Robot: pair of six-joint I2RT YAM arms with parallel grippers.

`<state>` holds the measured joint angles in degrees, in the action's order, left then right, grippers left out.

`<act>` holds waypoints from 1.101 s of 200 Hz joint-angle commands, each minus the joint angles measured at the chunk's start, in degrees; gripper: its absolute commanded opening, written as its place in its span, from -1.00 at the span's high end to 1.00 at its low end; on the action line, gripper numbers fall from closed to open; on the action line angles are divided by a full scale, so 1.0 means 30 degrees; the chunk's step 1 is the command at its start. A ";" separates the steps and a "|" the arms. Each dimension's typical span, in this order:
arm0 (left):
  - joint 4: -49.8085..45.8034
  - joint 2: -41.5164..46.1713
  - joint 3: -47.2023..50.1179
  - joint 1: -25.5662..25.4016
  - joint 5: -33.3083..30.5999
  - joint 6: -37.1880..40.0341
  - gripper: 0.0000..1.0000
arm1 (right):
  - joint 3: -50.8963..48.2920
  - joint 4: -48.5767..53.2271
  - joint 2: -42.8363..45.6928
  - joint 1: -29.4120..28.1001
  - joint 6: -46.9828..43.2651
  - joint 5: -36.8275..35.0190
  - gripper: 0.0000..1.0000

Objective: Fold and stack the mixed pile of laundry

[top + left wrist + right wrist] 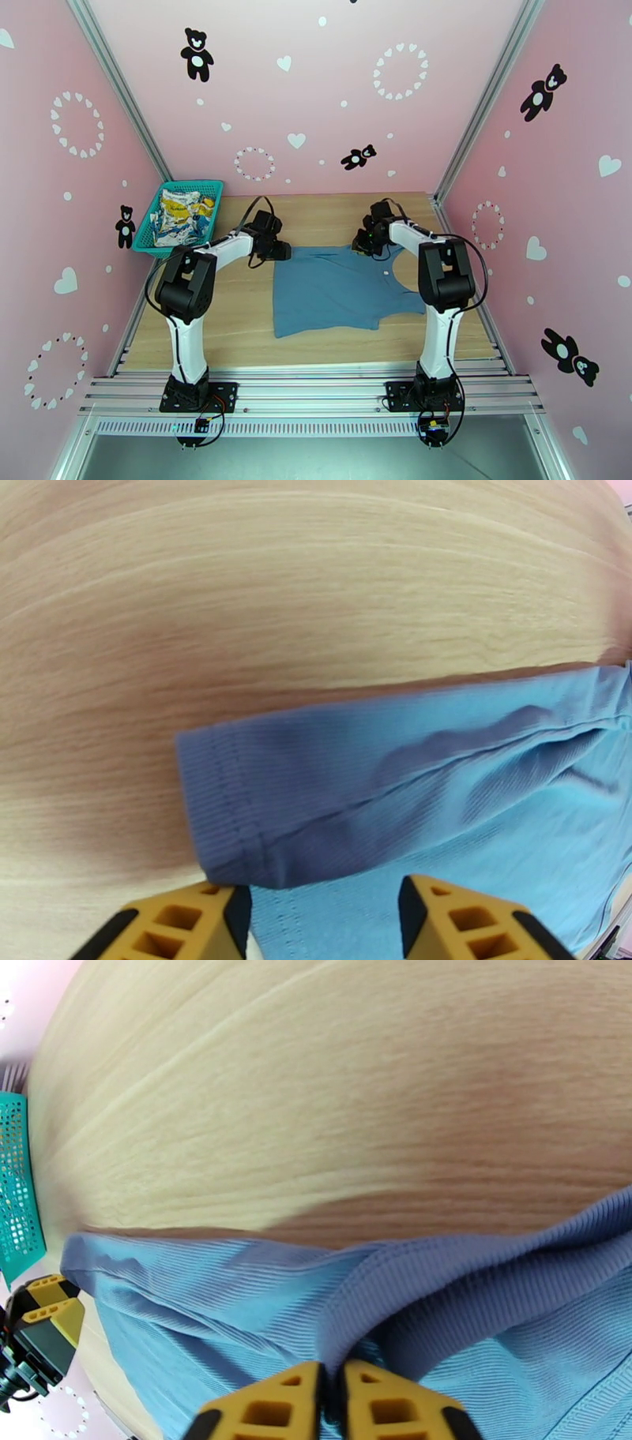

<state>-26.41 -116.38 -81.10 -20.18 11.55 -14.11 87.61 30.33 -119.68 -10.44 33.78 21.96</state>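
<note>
**Top external view.** A dusty-blue tank top [332, 290] is laid flat in the middle of the wooden bench [237, 331], hem to the left and armholes to the right. The white printed cloth [180, 215] is crumpled inside a teal mesh basket [212, 186] at the far left corner, well apart from the tank top. Both arms are lowered to the garment's far edge, the left jaws at its far-left corner and the right jaws near the neckline. From above their spread cannot be made out, as each wrist covers its own fingertips. Pink walls [71, 237] with bear and heart decals close in three sides.

**Left wrist view.** Two yellow fingertips [197, 918] are seen at the bottom edge, cut off by the frame. The left jaws stand apart with nothing gripped, and flat blue cloth is seen in the gap. Just beyond them the garment's corner is folded over on itself. The picture is sharp.

**Right wrist view.** The right jaws are pressed nearly together on a raised ridge of the tank top, the fingertips [268, 1410] partly cropped. At the left edge a strip of the basket and the left jaws are caught.
</note>
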 commanded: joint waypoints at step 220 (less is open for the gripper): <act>-0.2298 1.2136 1.0290 -0.1590 -0.2562 -0.5466 -0.58 | -0.5649 0.3762 0.8751 0.3427 -0.2416 -0.3558 -0.32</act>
<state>-25.34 -86.94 -59.72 -20.03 6.13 -24.16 83.70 39.31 -105.71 -0.40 28.03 16.75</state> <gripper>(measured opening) 0.787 0.654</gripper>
